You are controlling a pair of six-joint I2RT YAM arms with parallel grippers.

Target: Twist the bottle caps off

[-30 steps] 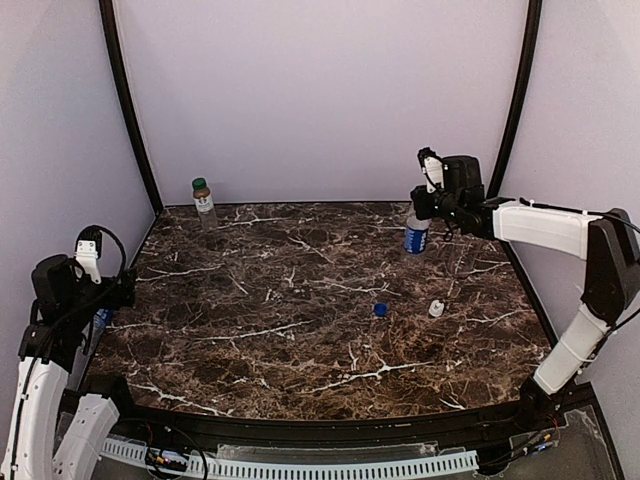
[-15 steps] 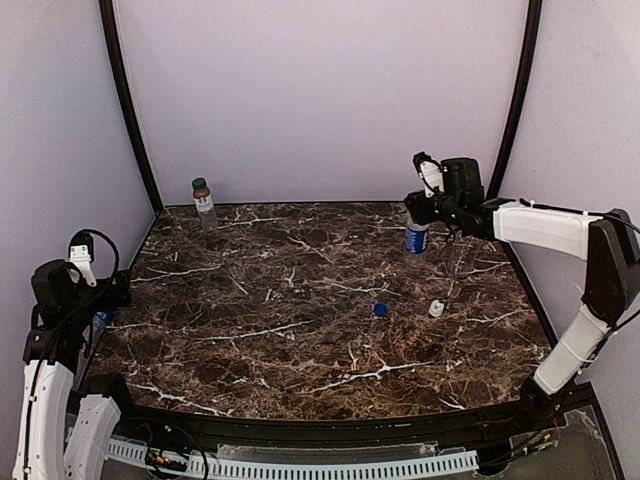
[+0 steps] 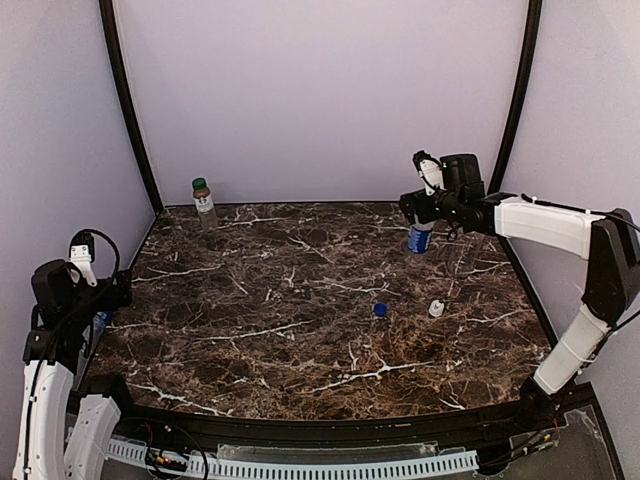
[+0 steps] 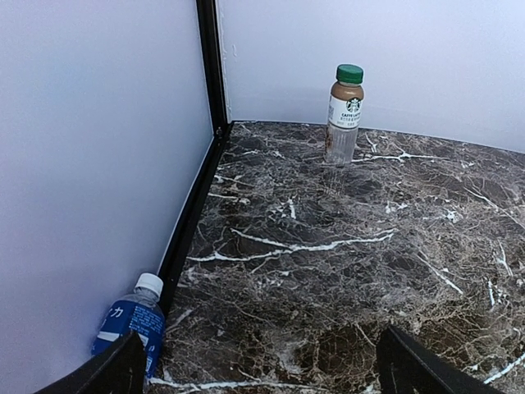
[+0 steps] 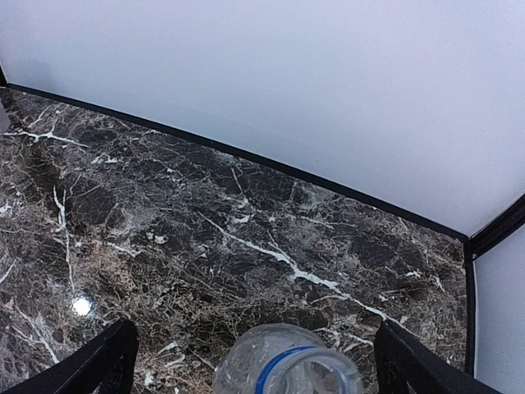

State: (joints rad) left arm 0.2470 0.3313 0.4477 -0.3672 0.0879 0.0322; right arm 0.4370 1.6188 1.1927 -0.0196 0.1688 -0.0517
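Brownish green-capped bottle (image 4: 344,115) upright back left, white-capped blue-label bottle (image 4: 131,322) by left wall, uncapped blue-label bottle (image 3: 419,238) back right

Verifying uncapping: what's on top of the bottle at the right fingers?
Right wrist view: no cap on the bottle, just a blue ring at its neck. The mouth is cut off by the frame edge.

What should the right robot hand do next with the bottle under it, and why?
Probably lift the right gripper straight up, off the blue-labelled bottle. Its jaws stand open on either side and the bottle's mouth looks uncapped, so that one seems done. The green-capped bottle and the white-capped bottle by the left wall still need opening.
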